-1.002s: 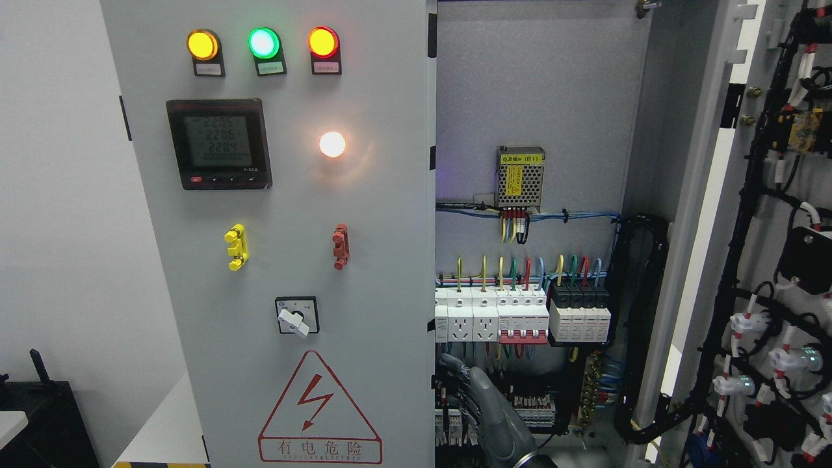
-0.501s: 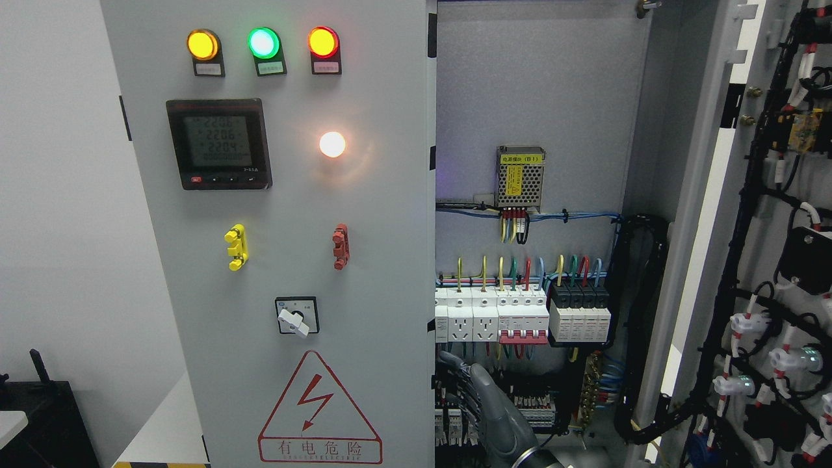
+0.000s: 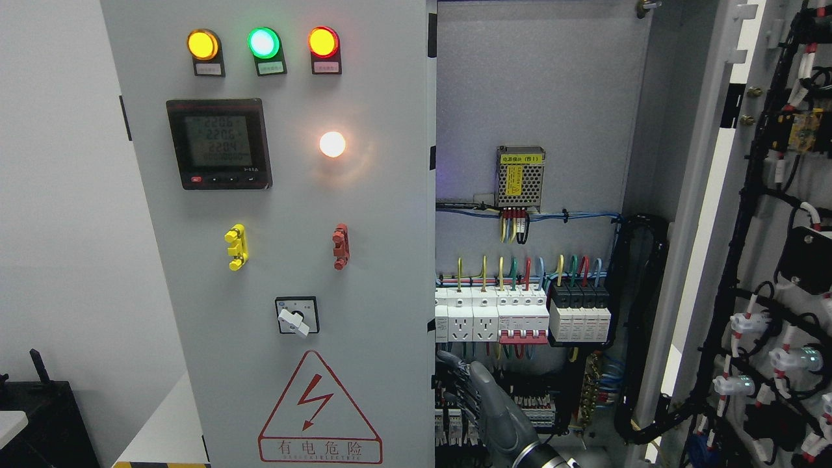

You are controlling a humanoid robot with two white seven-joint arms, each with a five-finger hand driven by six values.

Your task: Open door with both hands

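While one grey hand [image 3: 484, 406] is reaching up from the bottom of the picture, its arm is coming in right of the middle, so it is the right hand. Its fingers [image 3: 455, 390] are stretching out open against the free edge of the left door [image 3: 292, 214], low down, just beside the warning triangle [image 3: 318, 409]. They look straight at that edge, not hooked. The left hand is not showing.

That left door is looking shut or nearly shut, facing the camera. I think it is a big metal sheet, stiff and quite heavy, smooth and a bit slippery. The good place to hold is the long edge where the hand is, away from the buttons. A slow pull is best, since the hinges do the turning.

The right door [image 3: 773, 260] is already swinging wide open at the far right, with black cables on its inside.

On the left door I am counting three coloured lights [image 3: 262, 43] in a row, one white light [image 3: 332, 144], one meter screen [image 3: 218, 144], one yellow latch [image 3: 236, 247], one red latch [image 3: 340, 246] and one turning switch [image 3: 296, 316]. Inside the cabinet [image 3: 533, 97] one small metal box [image 3: 520, 177] is sitting above a row of breakers [image 3: 520, 318].
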